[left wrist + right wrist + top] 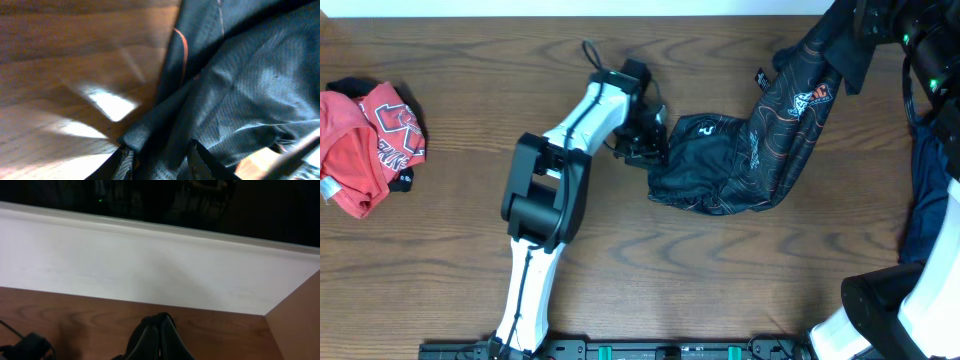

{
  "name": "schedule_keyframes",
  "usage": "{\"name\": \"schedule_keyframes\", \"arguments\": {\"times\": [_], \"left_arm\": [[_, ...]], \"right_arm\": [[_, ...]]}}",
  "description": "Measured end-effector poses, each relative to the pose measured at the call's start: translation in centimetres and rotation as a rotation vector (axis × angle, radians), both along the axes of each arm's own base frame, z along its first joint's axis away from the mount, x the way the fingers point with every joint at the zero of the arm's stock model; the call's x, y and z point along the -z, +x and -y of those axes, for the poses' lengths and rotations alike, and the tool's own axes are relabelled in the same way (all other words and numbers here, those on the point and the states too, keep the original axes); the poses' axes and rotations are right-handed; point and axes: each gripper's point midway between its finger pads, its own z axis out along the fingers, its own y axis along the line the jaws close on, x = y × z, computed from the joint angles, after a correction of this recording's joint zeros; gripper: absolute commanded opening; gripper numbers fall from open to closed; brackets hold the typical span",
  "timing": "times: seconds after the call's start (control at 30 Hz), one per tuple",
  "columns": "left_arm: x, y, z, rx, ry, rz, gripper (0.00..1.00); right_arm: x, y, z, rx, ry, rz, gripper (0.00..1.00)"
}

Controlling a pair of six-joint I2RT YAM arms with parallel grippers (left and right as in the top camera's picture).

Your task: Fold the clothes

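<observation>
**Inspector:** The jersey (740, 165) is to be located.

**Assessor:** It is found crumpled on the tabletop (620, 250), right of centre, with one end raised toward the far right corner (a red garment (365, 140) lies bunched well apart, at the left edge).

**Inspector:** The hands?

**Assessor:** The left hand (162, 160) is set astride a fold at the jersey's left edge; whether it is pinched cannot be told. The right hand (160, 330) is closed, apparently on the raised end.

**Inspector:** Handling?

**Assessor:** Light, limp, slippery cloth is judged. Hems or shoulder seams are recommended, not loose folds.
</observation>
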Motion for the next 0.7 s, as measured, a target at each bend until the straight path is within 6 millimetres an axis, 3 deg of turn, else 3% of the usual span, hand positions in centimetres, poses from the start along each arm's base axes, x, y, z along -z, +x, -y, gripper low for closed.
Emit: {"name": "schedule_keyframes", "arguments": {"times": [0.3,0.5,0.63,0.7], "left_arm": [[0.6,-0.2,-0.9,-0.008,0.131,0.027,0.06],[-0.1,0.8,-5.3,-0.025,0.331,0.061,0.06],[-4.0,2.8,-7.9,-0.066,0.389,0.149,0.06],[-8.7,4.3,-8.8,-0.105,0.373,0.256,0.06]], "right_arm": [[0.6,-0.2,-0.2,-0.014,-0.001,-0.025,0.01],[0.6,-0.2,-0.3,-0.019,0.0,-0.026,0.01],[0.7,-0.2,-0.3,-0.02,0.0,-0.029,0.01],[0.7,-0.2,-0.3,-0.021,0.0,-0.029,0.01]]}}
